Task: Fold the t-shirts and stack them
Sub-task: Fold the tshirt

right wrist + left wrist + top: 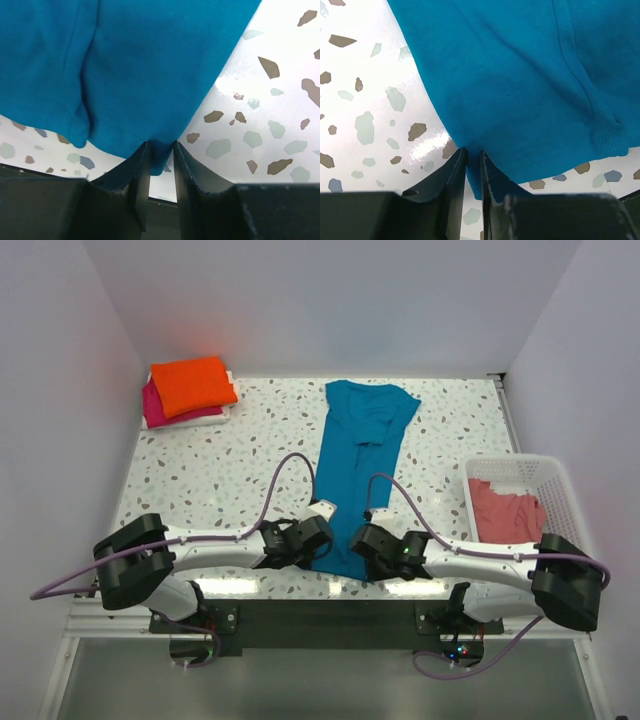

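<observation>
Both near hem corners of the teal t-shirt (pixel 358 455) are gripped: we are pinching one in the left gripper (pixel 472 152), the other in the right gripper (pixel 161 146), its long axis running from 6 o'clock toward 12 o'clock.

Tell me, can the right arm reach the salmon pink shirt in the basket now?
Probably not yet: the right claw is closed on the teal shirt. Once it lets go, likely yes: the basket is open on top, on that arm's side, and the salmon pink shirt lies uncovered.
</observation>
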Tool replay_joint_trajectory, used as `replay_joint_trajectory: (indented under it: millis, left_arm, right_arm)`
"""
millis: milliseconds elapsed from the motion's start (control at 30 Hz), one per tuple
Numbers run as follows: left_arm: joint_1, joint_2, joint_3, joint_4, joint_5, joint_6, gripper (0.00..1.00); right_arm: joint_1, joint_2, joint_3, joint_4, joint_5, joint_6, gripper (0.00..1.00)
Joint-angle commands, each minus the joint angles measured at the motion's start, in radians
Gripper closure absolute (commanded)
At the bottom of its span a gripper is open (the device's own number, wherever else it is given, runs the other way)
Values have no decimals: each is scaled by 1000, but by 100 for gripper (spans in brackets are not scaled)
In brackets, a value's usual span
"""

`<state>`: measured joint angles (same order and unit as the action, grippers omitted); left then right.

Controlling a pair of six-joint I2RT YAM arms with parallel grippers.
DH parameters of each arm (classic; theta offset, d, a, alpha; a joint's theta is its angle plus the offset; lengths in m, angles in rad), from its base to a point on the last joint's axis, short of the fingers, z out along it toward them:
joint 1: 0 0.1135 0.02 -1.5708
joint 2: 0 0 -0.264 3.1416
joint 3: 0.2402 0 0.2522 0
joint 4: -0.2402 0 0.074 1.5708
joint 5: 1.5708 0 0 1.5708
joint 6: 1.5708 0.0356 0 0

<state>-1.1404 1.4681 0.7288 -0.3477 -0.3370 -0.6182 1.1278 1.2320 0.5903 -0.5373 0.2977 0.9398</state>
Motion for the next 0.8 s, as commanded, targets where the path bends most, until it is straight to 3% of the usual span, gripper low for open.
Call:
replay_joint_trajectory:
  millis: [0,267,767]
  left_arm:
    - [-5,-8,-9,13,-10,-14,80]
    - [-4,-52,-35,4,-17,-46,99]
    - [-5,-134,-138,36,32,-143,100]
  right_arm:
    - [9,-23,-21,25,20,47,76]
    - [9,-75,-56,10,30,82,98]
    - [9,-239,-171,-11,12,142,100]
